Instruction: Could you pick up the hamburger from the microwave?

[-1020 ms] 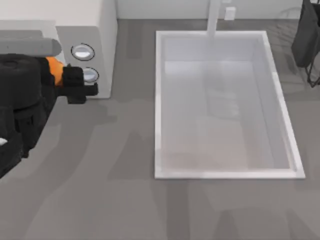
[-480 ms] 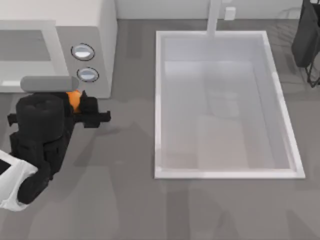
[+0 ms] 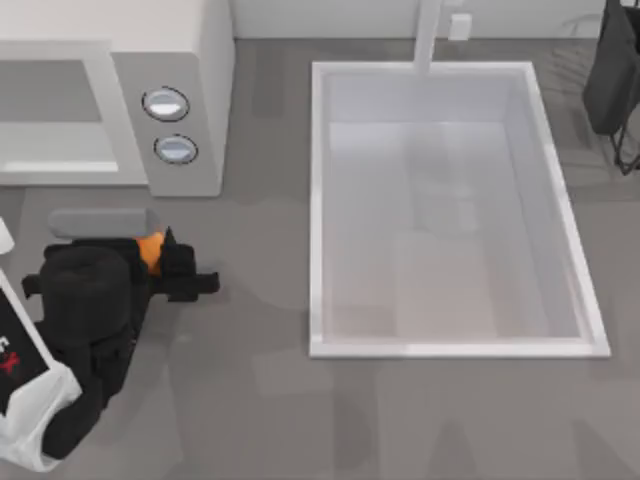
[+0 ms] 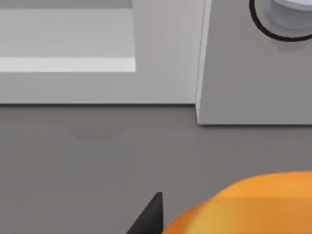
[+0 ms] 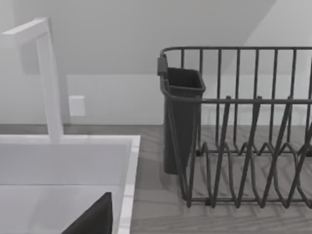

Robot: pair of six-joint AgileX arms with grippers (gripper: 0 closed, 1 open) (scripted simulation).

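The hamburger (image 3: 149,250) is an orange round item held in my left gripper (image 3: 160,262), which is shut on it over the grey counter in front of the microwave (image 3: 190,60). In the left wrist view the hamburger (image 4: 253,204) bulges up close, with a dark fingertip (image 4: 148,220) beside it. Beyond it stands the microwave (image 4: 165,48), its cavity open and one knob (image 4: 287,17) at the panel's edge. A dark part of my right gripper (image 5: 95,220) shows at the bottom of the right wrist view.
A large white sink (image 3: 318,200) with a faucet (image 3: 428,35) takes up the middle and right of the counter. A dark wire dish rack (image 5: 243,126) with a cutlery holder (image 5: 180,117) stands at the far right. Two knobs (image 3: 166,103) sit on the microwave's panel.
My left arm has pulled back out of the microwave toward the counter's front, carrying the hamburger with it. The cavity now stands bare. The right side has not changed.
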